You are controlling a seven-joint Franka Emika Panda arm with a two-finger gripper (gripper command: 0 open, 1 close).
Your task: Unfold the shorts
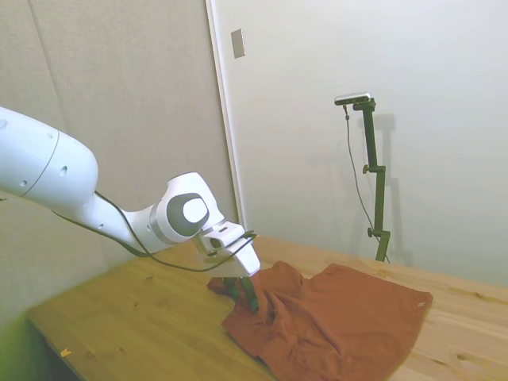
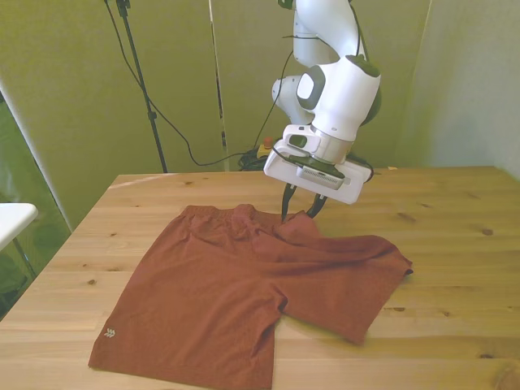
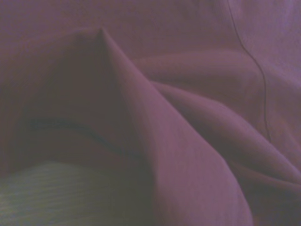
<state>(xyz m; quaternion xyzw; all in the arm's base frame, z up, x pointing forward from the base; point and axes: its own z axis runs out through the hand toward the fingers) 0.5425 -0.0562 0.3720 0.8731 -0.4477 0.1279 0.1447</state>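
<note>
The rust-orange shorts [image 2: 227,284] lie spread across the wooden table [image 2: 455,236], one leg pointing to the near edge and the other to the front view's right. My gripper [image 2: 297,213] hangs over the far waist edge, with its dark fingers [image 2: 285,205] apart on either side of a raised fold. From the side, the gripper [image 1: 244,298] touches the shorts [image 1: 341,317] at their corner nearest the arm. The wrist view is filled with the shorts [image 3: 188,141], bunched into a peaked ridge.
A strip of table [image 3: 42,197] shows in the wrist view beside the fabric. Bare wood [image 1: 127,317] lies on the arm's side of the shorts. A white object's edge [image 2: 12,218] shows beyond the table at the front view's left.
</note>
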